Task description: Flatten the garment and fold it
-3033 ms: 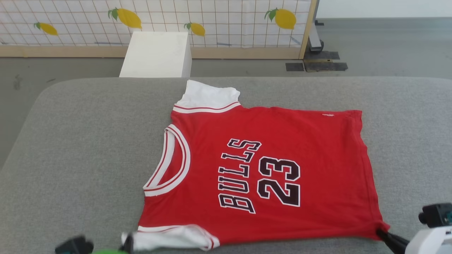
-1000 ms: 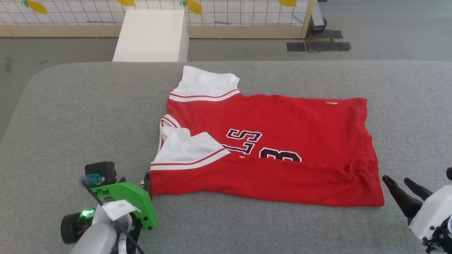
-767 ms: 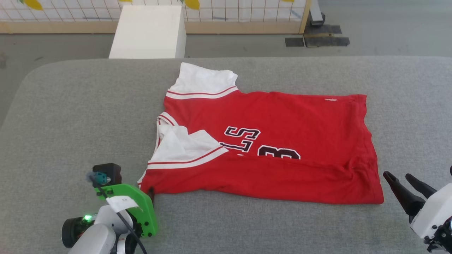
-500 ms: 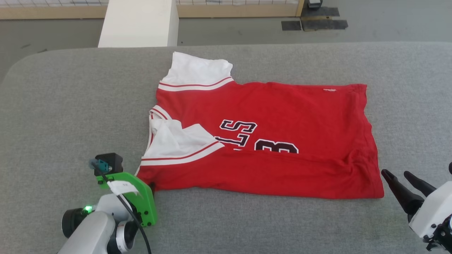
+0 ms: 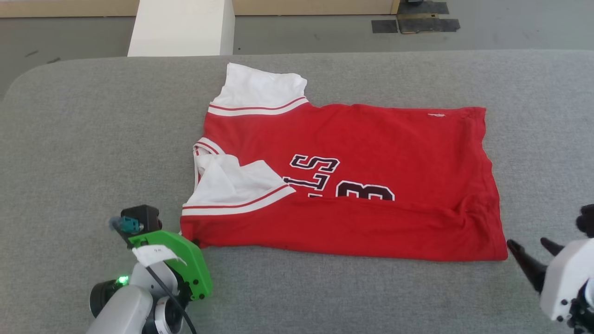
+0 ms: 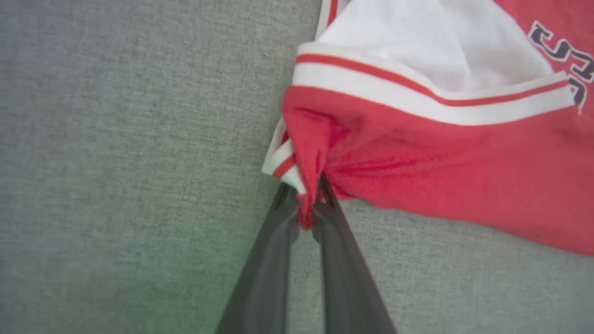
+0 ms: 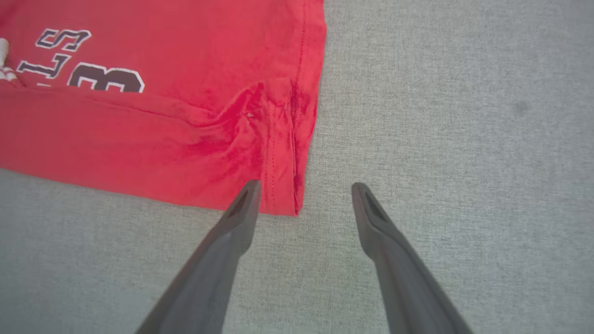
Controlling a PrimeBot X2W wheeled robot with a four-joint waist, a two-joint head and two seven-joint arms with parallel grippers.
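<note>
**Left claw pinches the shirt's corner; right claw stands open at the hem**

The left claw [image 6: 306, 197] is closed tight on a small bunch of red cloth. In the left wrist view its two dark fingers [image 6: 274, 241] meet on the corner of the shirt [image 6: 441, 162], and the fabric gathers into creases at the pinch. A bit of striped trim [image 6: 280, 164] sits just beside the tips. In the head view the left claw [image 5: 197, 242] is at the shirt's near-left corner, below a green bracket [image 5: 185, 264] on the wrist.

The right claw [image 7: 304, 190] is wide open with nothing between its fingers. One fingertip [image 7: 248, 195] is at the edge of the shirt's [image 7: 162, 130] near-right corner, where the hem is wrinkled; whether it touches the cloth cannot be told. In the head view the right claw [image 5: 528, 243] is just beside that corner.

The shirt [image 5: 371, 153] lies across the middle of a grey pad [image 5: 93, 139], collar end towards the robot's left, hem towards its right. Its near part is folded over on itself, and the folded edge cuts across the black letters [image 5: 315, 169] and the number [image 5: 366, 191]. One white sleeve [image 5: 232, 183] lies folded onto the red body; the other sleeve [image 5: 262, 88] sticks out on the far side.

Beyond the pad stands a white box [image 5: 181, 28] on a grey floor [image 5: 301, 32].
</note>
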